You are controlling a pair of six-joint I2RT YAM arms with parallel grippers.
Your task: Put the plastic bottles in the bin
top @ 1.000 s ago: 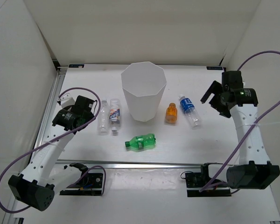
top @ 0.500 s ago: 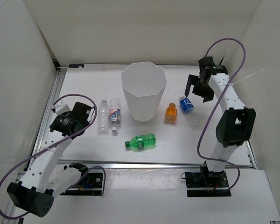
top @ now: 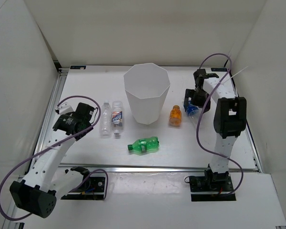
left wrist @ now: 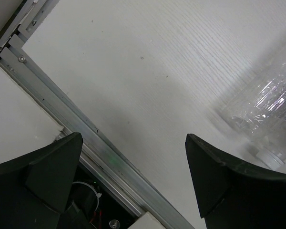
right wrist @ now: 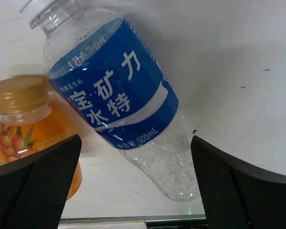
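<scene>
The white bin [top: 146, 109] stands upright near the middle of the table [top: 181, 143], towards the far side, and all five bottles are outside it. The right gripper [right wrist: 136, 138] is down over the blue-labelled bottle [right wrist: 115, 93], to the right of the bin. Its fingers are spread wide, one on either side of the bottle, and neither presses on it. This bottle lies on its side on the table with its white cap pointing away from the gripper. The orange bottle [top: 175, 116] is just to its left, between it and the bin; whether the two touch cannot be told. The green bottle [top: 144, 145] lies on its side in front of the bin, nearer the arms, with its cap to the left. To the left of the bin the plain clear bottle [top: 105, 125] and the white-labelled bottle [top: 117, 116] lie side by side, close together. The left gripper [left wrist: 133, 140] is just left of that pair, above the table, its fingers wide apart with nothing between them. In the left wrist view a crinkled clear bottle shows at the right edge, beyond the right finger, and a metal rail [left wrist: 86, 140] runs along the edge of the table under the gripper.
</scene>
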